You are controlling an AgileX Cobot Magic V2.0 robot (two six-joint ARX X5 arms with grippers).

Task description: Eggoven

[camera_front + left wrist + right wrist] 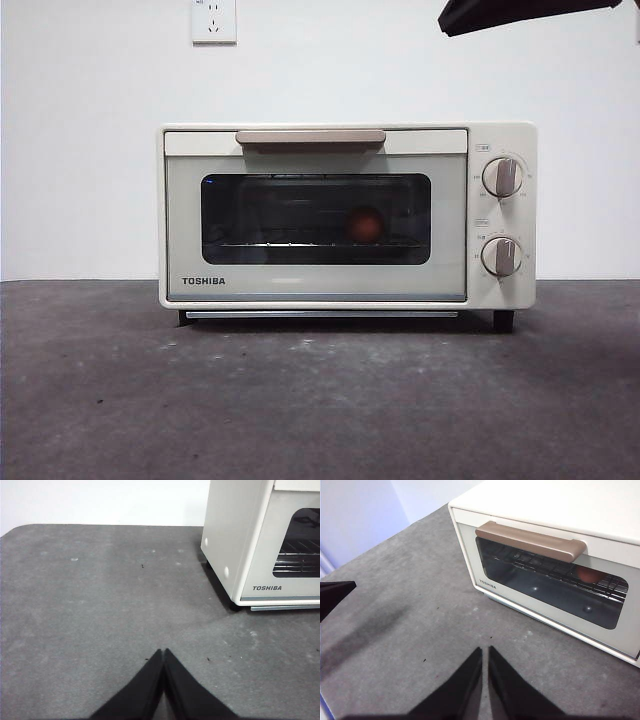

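Observation:
The cream TOSHIBA oven point(345, 215) stands on the grey table with its door closed. A reddish-brown egg point(364, 225) rests on the wire rack behind the dark glass, right of centre; the right wrist view catches part of the egg point(590, 574) under the tan handle point(530, 541). My right gripper point(485, 651) is shut and empty, raised in front of and above the oven point(555, 555). It shows as a black tip point(520, 12) at the front view's top right. My left gripper point(163, 651) is shut and empty, low over the table to the left of the oven point(260, 545).
Two knobs point(501, 177) point(501, 256) sit on the oven's right panel. A white wall with a socket point(213, 20) stands behind. The grey table point(300, 400) stretches in front of the oven. The other arm's black tip point(332, 595) shows at an edge of the right wrist view.

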